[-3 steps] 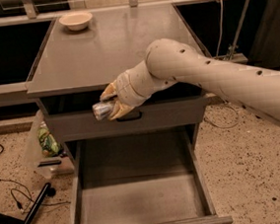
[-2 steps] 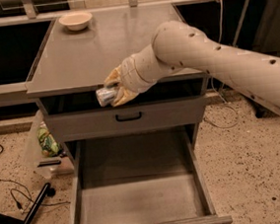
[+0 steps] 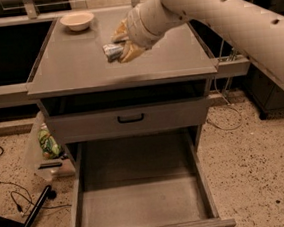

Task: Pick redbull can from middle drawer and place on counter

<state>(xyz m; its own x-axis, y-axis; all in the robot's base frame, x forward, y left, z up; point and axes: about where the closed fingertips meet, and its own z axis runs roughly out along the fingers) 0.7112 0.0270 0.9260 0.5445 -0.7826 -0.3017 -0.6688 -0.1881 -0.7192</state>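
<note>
My gripper is over the middle of the counter, shut on the redbull can. The can is a small silver cylinder held sideways between the yellowish fingers, its end pointing left. It hangs a little above the grey counter top; it does not touch. The middle drawer is pulled out below, its flat grey floor bare. My pale arm reaches in from the upper right.
A cream bowl stands at the counter's back left. A closed drawer front with a black handle sits above the open drawer. A bag of green items and black cables lie on the speckled floor at left.
The gripper has carried the can up from in front of the top drawer to above the counter top, moving back and to the right.
</note>
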